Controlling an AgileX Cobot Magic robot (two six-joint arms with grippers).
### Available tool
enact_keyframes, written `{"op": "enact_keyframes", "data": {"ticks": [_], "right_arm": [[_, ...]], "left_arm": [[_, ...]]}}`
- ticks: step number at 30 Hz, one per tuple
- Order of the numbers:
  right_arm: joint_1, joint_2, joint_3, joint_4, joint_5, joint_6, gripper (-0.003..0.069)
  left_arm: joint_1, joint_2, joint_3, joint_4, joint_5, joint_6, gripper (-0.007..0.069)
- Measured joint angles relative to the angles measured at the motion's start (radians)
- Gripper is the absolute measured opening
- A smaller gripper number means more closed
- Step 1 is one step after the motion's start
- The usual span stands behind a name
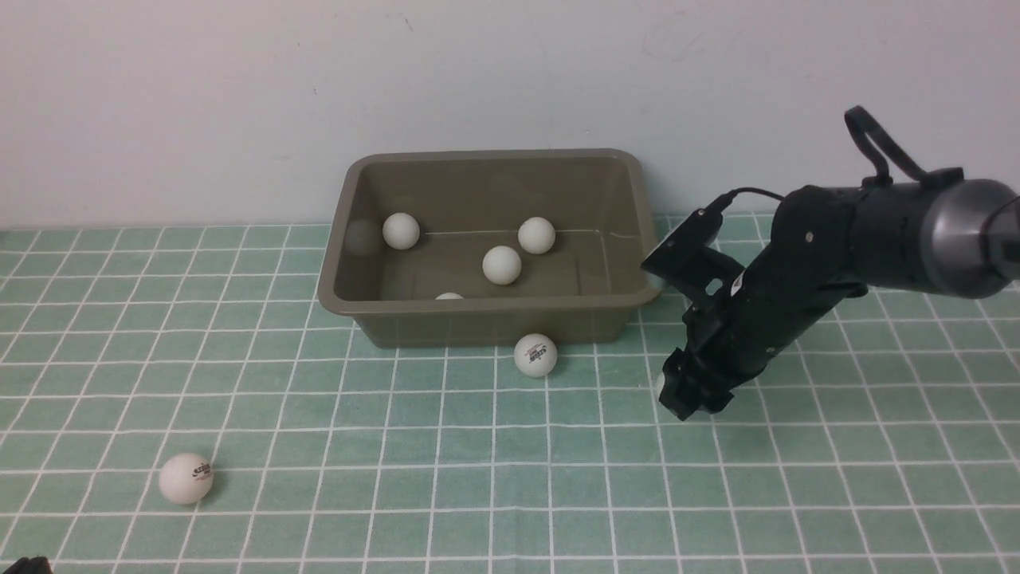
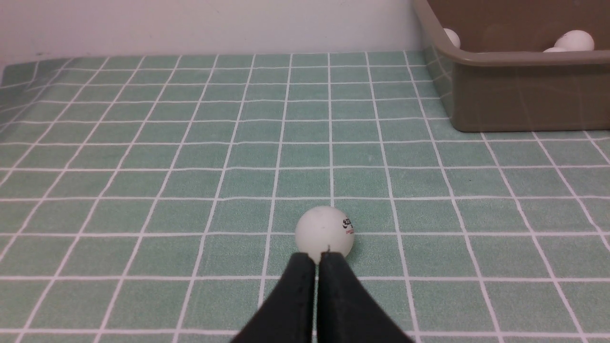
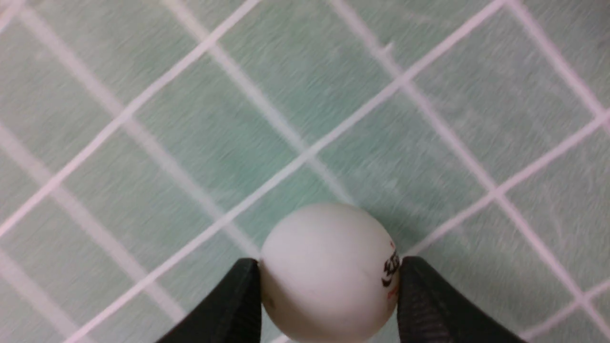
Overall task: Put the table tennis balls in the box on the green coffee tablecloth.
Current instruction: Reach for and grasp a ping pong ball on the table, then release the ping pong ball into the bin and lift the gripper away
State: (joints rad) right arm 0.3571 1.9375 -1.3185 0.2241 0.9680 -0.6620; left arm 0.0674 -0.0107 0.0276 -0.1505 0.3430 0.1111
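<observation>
Ball (image 3: 328,274) inside right pincer (image 3: 330,286)

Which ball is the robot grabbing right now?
The ball between the fingers of the right pincer; the others sit in the box or lie free on the cloth.

olive-brown box (image 1: 486,323) on green grid tablecloth (image 1: 398,446) holds four white balls (image 1: 501,265); one ball (image 1: 535,355) beside its front wall, another ball (image 1: 186,478) well apart, third ball (image 3: 329,274) in the right gripper (image 3: 330,267)

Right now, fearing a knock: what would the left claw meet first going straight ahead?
The table tennis ball right ahead of the left claw, lower down and with a clear gap to its tips.
</observation>
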Motion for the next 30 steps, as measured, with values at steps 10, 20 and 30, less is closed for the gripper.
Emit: {"op": "enact_keyframes", "data": {"ticks": [10,20,30], "right_arm": [[0.0,-0.125,-0.421,0.086,0.217,0.01,0.0335],[0.0,0.111,-0.522,0.2,-0.135,0.011,0.0335],[0.0,0.253,-0.521,0.234,-0.19,0.012,0.0357]], "left_arm": [[0.0,0.0,0.0,0.0,0.0,0.0,-0.0005],[0.0,0.0,0.0,0.0,0.0,0.0,-0.0005],[0.0,0.0,0.0,0.0,0.0,0.0,-0.0005]]}}
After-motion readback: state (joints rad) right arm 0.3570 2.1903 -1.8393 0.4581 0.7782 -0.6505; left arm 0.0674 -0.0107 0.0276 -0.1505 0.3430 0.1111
